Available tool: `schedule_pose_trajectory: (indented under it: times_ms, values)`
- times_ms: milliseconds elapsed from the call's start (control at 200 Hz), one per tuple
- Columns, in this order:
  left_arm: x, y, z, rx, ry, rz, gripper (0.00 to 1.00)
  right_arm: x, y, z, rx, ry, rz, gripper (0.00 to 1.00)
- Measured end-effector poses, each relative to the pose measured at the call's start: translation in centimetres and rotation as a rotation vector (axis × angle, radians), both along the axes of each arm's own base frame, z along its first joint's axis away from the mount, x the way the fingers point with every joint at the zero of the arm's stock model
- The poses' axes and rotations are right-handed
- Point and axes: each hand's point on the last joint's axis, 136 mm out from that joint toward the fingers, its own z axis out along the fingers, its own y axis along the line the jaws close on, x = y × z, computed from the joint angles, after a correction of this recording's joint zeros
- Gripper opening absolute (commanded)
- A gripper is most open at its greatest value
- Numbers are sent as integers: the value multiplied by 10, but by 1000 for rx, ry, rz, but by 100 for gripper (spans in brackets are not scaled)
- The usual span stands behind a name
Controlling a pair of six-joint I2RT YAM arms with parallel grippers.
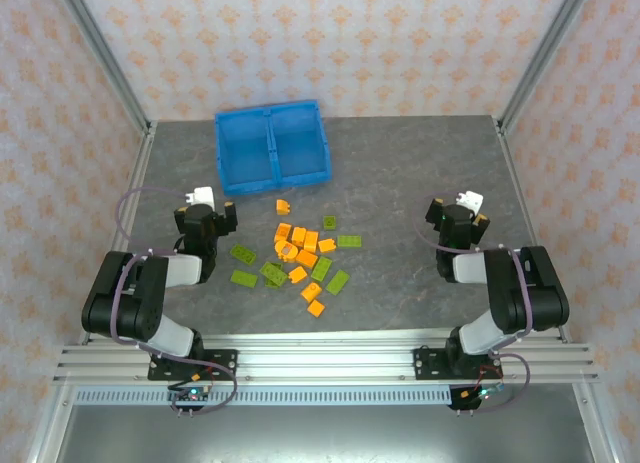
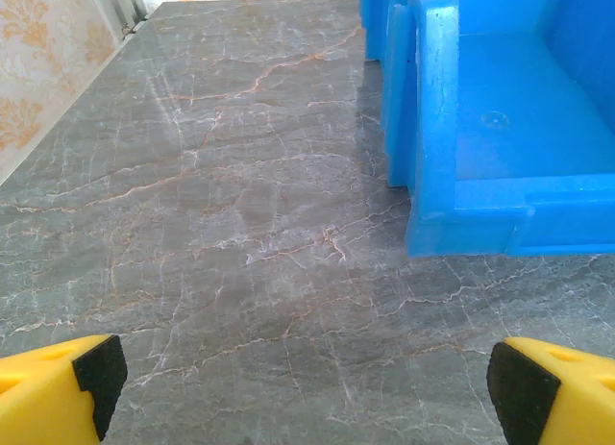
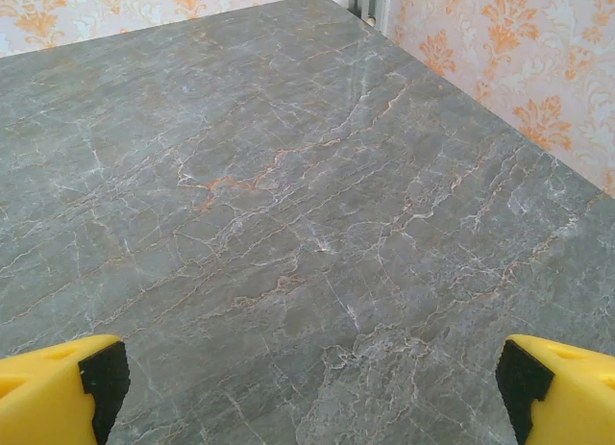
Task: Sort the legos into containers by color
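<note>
1. Two compartments, left (image 1: 245,155) and right (image 1: 301,149), split by a central wall, make up the blue bin (image 1: 279,184), which stands at the far side of the grey worktop (image 1: 400,173).
2. About twenty legos (image 1: 300,255) lie loose on the worktop on the near side of the bin, orange and green mixed, below its right half.
3. One small orange brick (image 1: 283,205) lies alone, the closest of the legos to the bin's near wall but not touching it.
4. A green brick (image 1: 243,252) marks the pile's left edge, below the bin's left compartment.
5. The left tool (image 1: 212,215) sits just off the bin's near-left corner, near the wall and apart from it. The legos lie to its right, the green brick nearest.
6. In the left wrist view the left tool (image 2: 307,387) is spread wide, its yellow fingers (image 2: 58,387) at the frame's bottom corners. Bare worktop lies between them, and it grips nothing. The bin's corner (image 2: 432,128) stands ahead and to the right.
7. The right tool (image 1: 460,215) sits well apart from the bin, off to its right and nearer the arms. The legos lie to its left across open worktop.
8. In the right wrist view the right tool (image 3: 307,387) is likewise spread wide, with bare worktop between its fingers (image 3: 62,387), and it holds nothing.
</note>
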Motion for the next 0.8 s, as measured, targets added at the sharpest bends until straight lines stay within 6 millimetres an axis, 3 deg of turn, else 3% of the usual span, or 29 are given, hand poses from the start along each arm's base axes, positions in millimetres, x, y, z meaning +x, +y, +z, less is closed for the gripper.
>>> schedule_pose_trajectory:
  times_ms: [801]
  values:
    - [0, -1, 0, -1, 0, -3, 100, -1, 2, 3, -2, 6, 7, 99]
